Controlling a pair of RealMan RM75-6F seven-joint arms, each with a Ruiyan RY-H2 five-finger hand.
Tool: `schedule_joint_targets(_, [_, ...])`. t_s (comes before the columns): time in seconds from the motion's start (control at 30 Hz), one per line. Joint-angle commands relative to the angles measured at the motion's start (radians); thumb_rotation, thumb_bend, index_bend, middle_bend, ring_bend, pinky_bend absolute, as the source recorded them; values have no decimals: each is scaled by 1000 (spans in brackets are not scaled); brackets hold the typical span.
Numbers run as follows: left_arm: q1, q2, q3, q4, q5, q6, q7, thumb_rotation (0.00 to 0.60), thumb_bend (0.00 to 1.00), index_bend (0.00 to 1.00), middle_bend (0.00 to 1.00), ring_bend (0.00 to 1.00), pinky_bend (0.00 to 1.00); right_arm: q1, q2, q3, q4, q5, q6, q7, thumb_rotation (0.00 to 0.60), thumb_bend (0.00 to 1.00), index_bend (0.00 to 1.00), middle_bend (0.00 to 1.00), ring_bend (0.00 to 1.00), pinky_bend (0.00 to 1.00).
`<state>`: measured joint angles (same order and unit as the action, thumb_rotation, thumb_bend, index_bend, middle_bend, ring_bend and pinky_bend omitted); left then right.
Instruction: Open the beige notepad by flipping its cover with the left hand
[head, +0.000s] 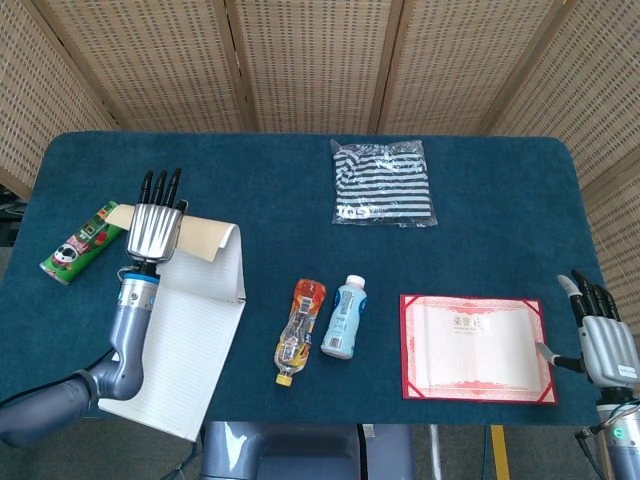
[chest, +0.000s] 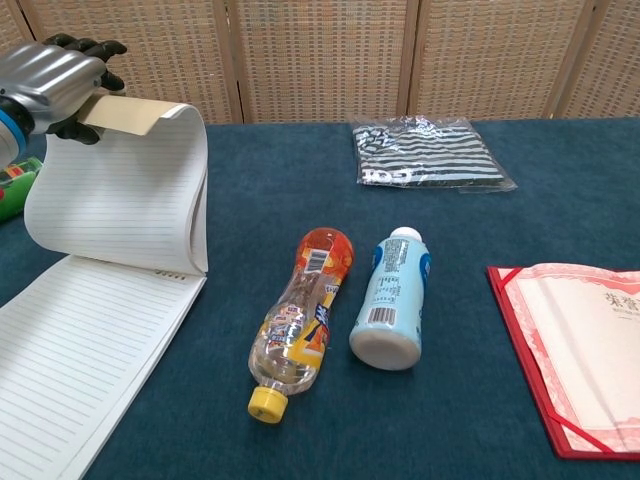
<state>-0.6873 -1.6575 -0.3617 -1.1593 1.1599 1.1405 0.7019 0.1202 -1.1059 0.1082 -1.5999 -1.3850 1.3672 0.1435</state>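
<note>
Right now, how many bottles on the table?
2. The orange bottle lies on its side near the table's middle, yellow cap toward the front edge; the white bottle lies just right of it. Nothing shows another hidden.
</note>
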Motion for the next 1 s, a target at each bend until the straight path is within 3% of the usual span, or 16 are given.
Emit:
schedule_joint_targets(0.03, [-39,-36,-8,67,-14,-18,-17,600,713,792,0,0,0,1,0,2,5,7,-6,7,600,208,27,0,0,0])
schedule_joint_targets(0.47, [-131,-148,-13,325,-6,-29,-105,600,708,792,0,0,0,12,-4,10,31,40,-46,33,600,208,27,0,0,0])
schedule_joint_targets(0.73, [-148,-191,4,423,-1,-32,-136,600,665,787,0,0,0,14,-4,12,38,47,-54,40,600,208,27,0,0,0])
schedule_joint_targets(1.0, [-137,-207,21,449,-19,-48,-125,600,528,530,0,0,0,14,-3,11,33,42,-50,37,600,207,27,0,0,0])
